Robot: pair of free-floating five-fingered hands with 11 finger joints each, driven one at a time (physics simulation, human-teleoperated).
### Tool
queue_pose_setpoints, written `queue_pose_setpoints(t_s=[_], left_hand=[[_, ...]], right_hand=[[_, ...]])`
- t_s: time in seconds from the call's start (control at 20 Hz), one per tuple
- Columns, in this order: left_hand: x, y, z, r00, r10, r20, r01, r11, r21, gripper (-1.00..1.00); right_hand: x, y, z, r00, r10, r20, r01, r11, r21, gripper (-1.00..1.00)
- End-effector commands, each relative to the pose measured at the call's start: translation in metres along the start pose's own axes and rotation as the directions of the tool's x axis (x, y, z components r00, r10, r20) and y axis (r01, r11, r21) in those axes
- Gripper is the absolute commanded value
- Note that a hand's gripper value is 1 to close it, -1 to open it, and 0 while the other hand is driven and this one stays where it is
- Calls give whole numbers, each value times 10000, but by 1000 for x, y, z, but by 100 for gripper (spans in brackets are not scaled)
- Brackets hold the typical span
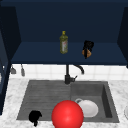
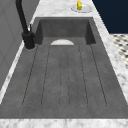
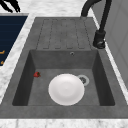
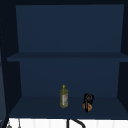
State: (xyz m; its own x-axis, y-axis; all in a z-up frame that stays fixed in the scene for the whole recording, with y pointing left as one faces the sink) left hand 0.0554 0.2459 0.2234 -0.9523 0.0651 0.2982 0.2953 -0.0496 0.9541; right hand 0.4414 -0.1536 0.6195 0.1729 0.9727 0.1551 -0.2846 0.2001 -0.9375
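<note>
Right hand is up in the wall cabinet, fingers wrapped round a small orange-brown item that sits on or just above the lower shelf; upper view shows same grip, hand over the item. Judged step: item either just being grasped or just being set down on the shelf, can't tell which. Next move prob calls for a steady vertical move w/o knocking the olive-oil bottle, which stands upright near it to the left, apart. Left hand hangs low at the sink's front-left edge, fingers curled, holding nothing. Red ball sits big in front of the sink, partly covering the white plate in the basin; plate shows whole in right side view. Hard to make out: what the orange item is, mostly covered by the hand; whether it touches the shelf. A yellow item on a plate on the tabletop is too small to ID.
</note>
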Motion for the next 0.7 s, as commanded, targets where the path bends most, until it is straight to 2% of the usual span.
queue_pose_setpoints(t_s=[0.0,0.2,0.35,0.55,0.65], left_hand=[[0,0,0,10000,0,0,0,10000,0,0],[0,0,0,10000,0,0,0,10000,0,0],[0,0,0,10000,0,0,0,10000,0,0],[0,0,0,10000,0,0,0,10000,0,0],[0,0,0,10000,0,0,0,10000,0,0]], right_hand=[[-5,-8,31,9988,-469,-159,473,9986,257,100],[-16,-23,69,9972,-747,49,746,9970,226,100],[-23,-29,97,9971,-734,212,730,9971,202,100],[-27,-17,126,9991,-397,114,396,9992,70,100],[-32,-6,138,9992,-381,100,381,9993,-26,100]])
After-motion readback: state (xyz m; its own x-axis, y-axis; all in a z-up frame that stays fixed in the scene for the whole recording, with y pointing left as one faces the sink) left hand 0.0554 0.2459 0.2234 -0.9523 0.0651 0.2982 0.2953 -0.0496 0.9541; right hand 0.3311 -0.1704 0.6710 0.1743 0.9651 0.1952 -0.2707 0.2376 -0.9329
